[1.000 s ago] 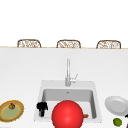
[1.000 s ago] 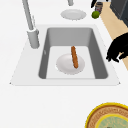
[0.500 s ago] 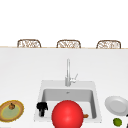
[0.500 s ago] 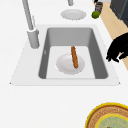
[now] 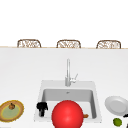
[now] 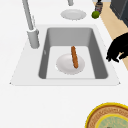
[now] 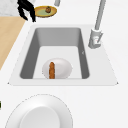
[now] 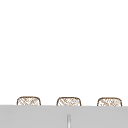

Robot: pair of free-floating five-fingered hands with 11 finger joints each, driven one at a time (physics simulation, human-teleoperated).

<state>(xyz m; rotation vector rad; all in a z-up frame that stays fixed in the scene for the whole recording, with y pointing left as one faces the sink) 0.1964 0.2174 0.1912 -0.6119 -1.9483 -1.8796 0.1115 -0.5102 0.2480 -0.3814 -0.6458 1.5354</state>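
My left hand [image 5: 41,107] hovers over the sink's front left corner, fingers hanging relaxed and holding nothing. In the left side view the same hand [image 6: 117,49] hangs beside the sink's front rim, and in the right side view this hand [image 7: 26,9] is near the yellow plate [image 7: 40,12]. In the sink [image 6: 100,52] lies a white plate [image 6: 65,65] with a brown sausage [image 6: 74,57] on it, also seen from the right as the sausage [image 7: 51,70]. A big red ball [image 5: 67,115] covers the sink's front in the front view.
The faucet [image 5: 68,72] stands behind the sink. A yellow-green plate [image 5: 17,112] with a small brown item [image 5: 11,106] sits left of it. A white plate [image 5: 116,105], a lime [image 5: 117,122] and a dark bottle [image 6: 98,6] are on the right. Wicker chair backs [image 5: 68,44] line the far edge.
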